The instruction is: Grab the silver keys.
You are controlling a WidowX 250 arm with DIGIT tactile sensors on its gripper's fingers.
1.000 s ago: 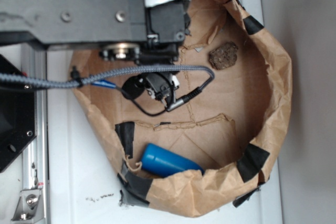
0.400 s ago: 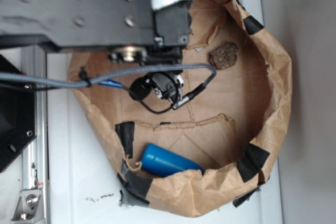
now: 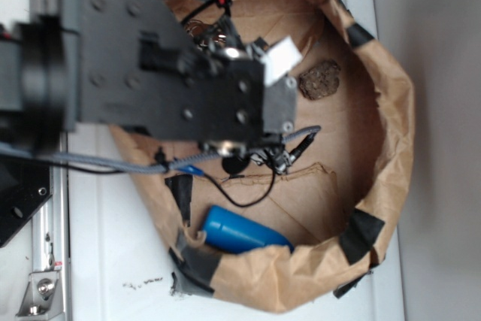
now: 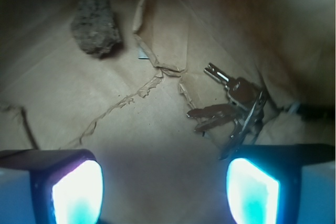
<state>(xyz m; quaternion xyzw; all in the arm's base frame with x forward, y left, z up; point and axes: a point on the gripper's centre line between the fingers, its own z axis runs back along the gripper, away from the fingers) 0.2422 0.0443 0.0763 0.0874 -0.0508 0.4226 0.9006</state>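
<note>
The gripper [image 4: 164,187] is wide open and holds nothing. In the wrist view its two glowing pads [image 4: 77,192] sit far apart at the bottom, with bare brown paper between them.

The silver keys [image 4: 233,109] lie on the paper floor ahead of the gripper and off to one side. They are up and toward the right-hand pad in that view, not in the middle of the gap. The lowest key tips come close to that pad, just above it. I cannot tell if they touch it.

The keys fan out from a ring. Most of them point across the view, away from the ring toward the middle. One key sticks up and away at a slant. So the bunch lies mostly sideways to the gripper.

The brown lump [image 4: 96,23] is farther ahead on the other side, well apart from the keys. The blue cylinder [image 3: 242,231] shows only in the outside view, by the wall of the paper bag [image 3: 394,95].

I think the gripper needs to slide toward the key side, so the bunch sits between the pads, and then go down.
</note>
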